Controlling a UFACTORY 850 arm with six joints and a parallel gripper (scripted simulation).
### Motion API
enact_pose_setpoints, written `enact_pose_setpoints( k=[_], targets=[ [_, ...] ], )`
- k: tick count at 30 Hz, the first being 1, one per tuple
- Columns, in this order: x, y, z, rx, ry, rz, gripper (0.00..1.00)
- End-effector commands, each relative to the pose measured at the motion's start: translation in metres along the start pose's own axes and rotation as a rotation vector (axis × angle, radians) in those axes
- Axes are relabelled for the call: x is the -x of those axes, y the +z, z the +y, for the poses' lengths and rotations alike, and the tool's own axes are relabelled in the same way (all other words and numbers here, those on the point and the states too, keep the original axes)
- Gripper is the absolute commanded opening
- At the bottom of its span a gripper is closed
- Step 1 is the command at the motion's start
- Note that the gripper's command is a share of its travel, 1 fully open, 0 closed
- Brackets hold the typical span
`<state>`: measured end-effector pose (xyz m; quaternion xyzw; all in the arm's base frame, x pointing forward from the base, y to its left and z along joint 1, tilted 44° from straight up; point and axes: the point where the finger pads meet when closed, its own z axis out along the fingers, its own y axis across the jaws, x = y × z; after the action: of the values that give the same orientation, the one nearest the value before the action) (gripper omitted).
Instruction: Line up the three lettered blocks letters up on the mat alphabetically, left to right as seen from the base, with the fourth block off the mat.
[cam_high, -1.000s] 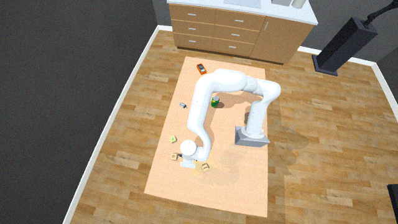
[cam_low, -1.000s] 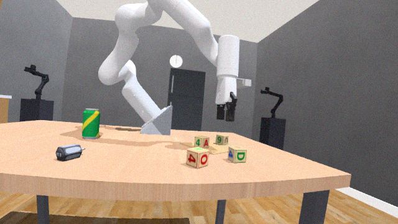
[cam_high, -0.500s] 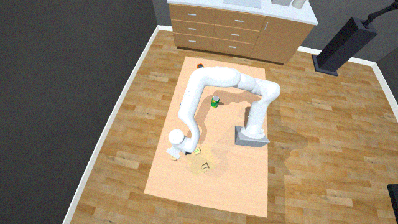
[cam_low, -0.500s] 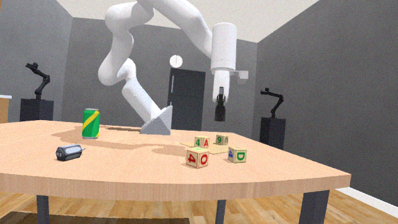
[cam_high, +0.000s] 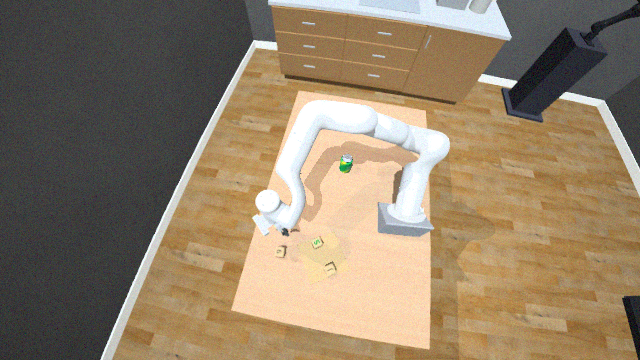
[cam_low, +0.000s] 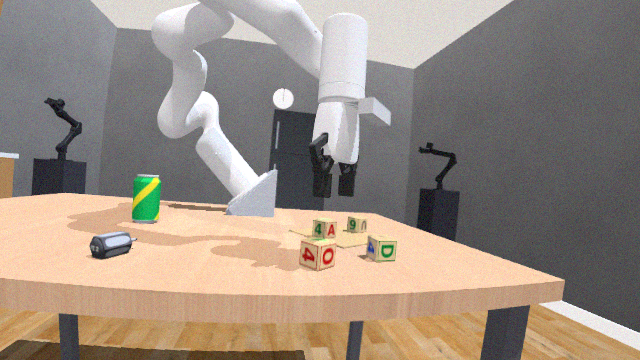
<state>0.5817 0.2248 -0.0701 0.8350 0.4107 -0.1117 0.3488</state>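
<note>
My gripper (cam_high: 284,231) (cam_low: 334,186) is open and empty. It hangs well above the table near its left edge. In the top view a block with S on top (cam_high: 317,242) and a block with T on top (cam_high: 330,268) sit on the small tan mat (cam_high: 314,262) (cam_low: 350,241). A third block (cam_high: 281,251) lies off the mat to the left; its top face is too small to read. In the side view the two blocks on the mat show 4 and A (cam_low: 325,228) and 9 (cam_low: 357,224). A 4/O block (cam_low: 317,254) and a D block (cam_low: 381,248) stand off the mat. My wrist hides the fourth block in the top view.
A green and yellow can (cam_high: 345,163) (cam_low: 146,198) stands mid-table near the robot base (cam_high: 404,222) (cam_low: 252,200). A small grey device (cam_low: 111,244) lies on the table left of the blocks in the side view. The table's edge is close to the off-mat blocks.
</note>
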Motion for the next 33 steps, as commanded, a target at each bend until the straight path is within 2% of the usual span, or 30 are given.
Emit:
enact_pose_setpoints(
  k=[1,3,7,8,33],
  targets=[
    [0.001,0.001,0.034,0.008,0.14,-0.002,1.0],
    [0.002,0.002,0.042,0.009,0.175,-0.003,1.0],
    [0.002,0.002,0.044,0.009,0.182,-0.004,1.0],
    [0.002,0.002,0.044,0.009,0.182,-0.004,0.87],
    [0.002,0.003,0.044,0.009,0.182,-0.004,0.87]
  ],
)
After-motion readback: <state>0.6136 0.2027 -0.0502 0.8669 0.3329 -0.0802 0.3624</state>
